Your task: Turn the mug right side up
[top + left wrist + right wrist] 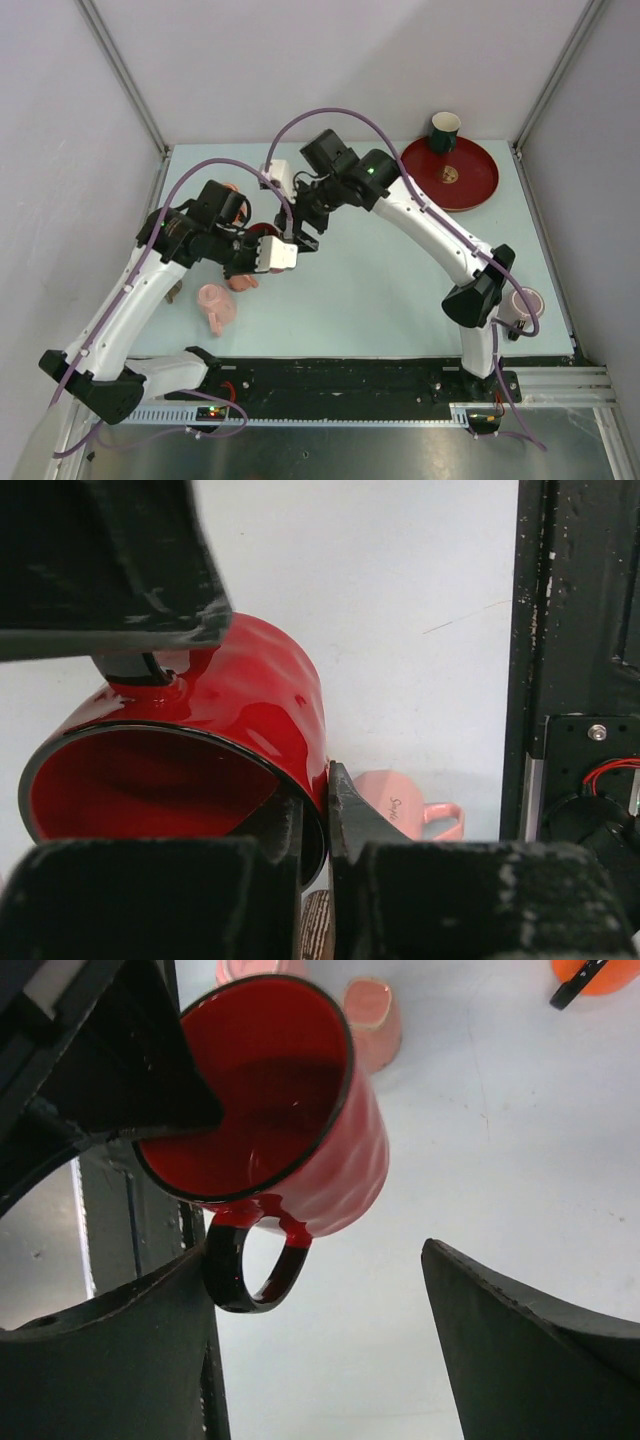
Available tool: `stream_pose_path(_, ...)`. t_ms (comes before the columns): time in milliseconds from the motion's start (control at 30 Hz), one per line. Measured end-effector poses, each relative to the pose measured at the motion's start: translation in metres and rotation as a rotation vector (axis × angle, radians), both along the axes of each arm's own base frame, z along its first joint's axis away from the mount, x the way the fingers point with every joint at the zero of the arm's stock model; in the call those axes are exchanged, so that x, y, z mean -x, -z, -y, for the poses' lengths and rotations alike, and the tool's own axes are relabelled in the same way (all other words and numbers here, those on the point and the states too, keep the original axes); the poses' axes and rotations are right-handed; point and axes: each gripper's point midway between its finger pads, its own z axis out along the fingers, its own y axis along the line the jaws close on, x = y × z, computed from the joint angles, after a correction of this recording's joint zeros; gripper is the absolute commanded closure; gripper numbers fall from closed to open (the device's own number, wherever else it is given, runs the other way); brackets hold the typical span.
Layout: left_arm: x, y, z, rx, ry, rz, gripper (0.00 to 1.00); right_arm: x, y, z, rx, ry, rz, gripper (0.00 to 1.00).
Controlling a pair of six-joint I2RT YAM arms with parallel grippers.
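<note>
Above the pale table [380, 300], left of centre, the left gripper [316, 810] clamped the rim of the red mug [260, 700], holding it tilted in the air. The right gripper [318, 1260] was spread wide, empty, with the mug's handle between its fingers. A pink mug [395, 805] lay nearby on the table.

Your table [380, 290] carries a red plate [462, 178] far right, a pink mug [217, 307] near left — a cup [527, 303] near right.
</note>
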Motion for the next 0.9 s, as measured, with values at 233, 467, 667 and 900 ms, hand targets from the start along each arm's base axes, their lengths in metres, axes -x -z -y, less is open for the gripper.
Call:
stream_pose_path(233, 0.003, -0.002, 0.004, 0.026, -0.003, -0.020, 1.00, 0.001, -0.005, 0.008, -0.107, -0.001, -0.022, 0.14)
stream_pose_path(467, 0.008, -0.010, 0.005, 0.044, -0.001, -0.031, 1.00, 0.008, -0.036, 0.000, -0.156, -0.083, 0.069, 0.21)
stream_pose_path(667, 0.006, -0.012, 0.007, 0.045, -0.008, -0.041, 1.00, 0.005, -0.029, -0.016, -0.108, -0.112, 0.100, 0.30)
stream_pose_path(900, 0.006, -0.007, 0.005, 0.018, -0.026, -0.080, 1.00, 0.006, -0.007, -0.011, -0.012, -0.112, 0.086, 0.37)
